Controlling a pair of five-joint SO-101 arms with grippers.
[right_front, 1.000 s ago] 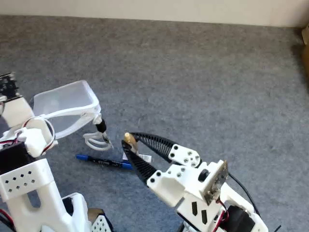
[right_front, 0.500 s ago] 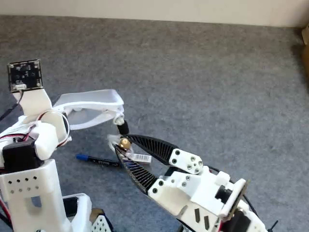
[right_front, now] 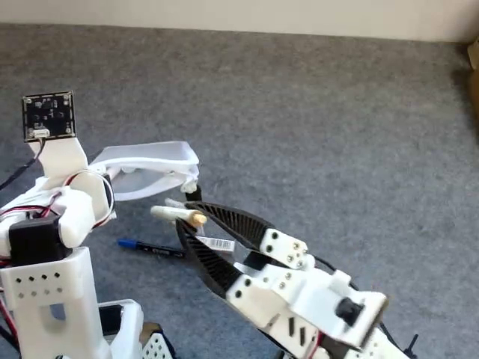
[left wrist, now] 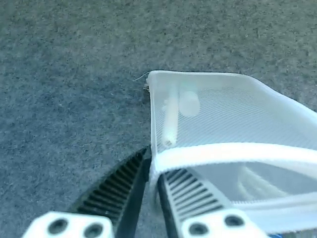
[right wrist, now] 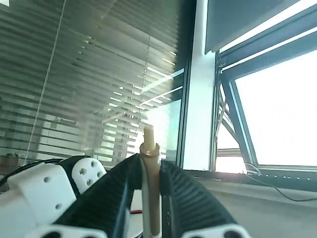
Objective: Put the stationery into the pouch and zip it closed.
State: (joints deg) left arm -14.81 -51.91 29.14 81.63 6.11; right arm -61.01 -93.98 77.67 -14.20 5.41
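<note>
Grey carpet (right_front: 314, 112) covers the whole work surface, fwiw. In the high view the white mesh pouch (right_front: 153, 158) hangs off the carpet at roughly 9 o'clock from the middle of the frame. It's held up by the arm on that side. The left wrist cam shows the left gripper (left wrist: 152, 166) pinched tight on the pouch's edge right at the corner, one black ribbed finger on each side of the white trim. Through the mesh you can make out a pale stick-shaped thing (left wrist: 171, 119) already inside. There's a roundish blob next to it, can't tell what that one is.

The right gripper (right_front: 191, 218) sits just below the pouch, at about 5 o'clock from it. It's clamped on a cream pen (right_front: 174, 214) with a tan end. The pen lies roughly level and sticks out toward 9 o'clock past the fingertips, close under the pouch's lower edge. Can't say if it's touching. On the right wrist cam the pen stands straight up between the two black fingers, with window blinds behind it.

A blue pen (right_front: 150, 249) lies flat on the carpet at around 6 o'clock from the pouch. There's also a small white label (right_front: 218, 244) beside the right gripper's lower finger.
</note>
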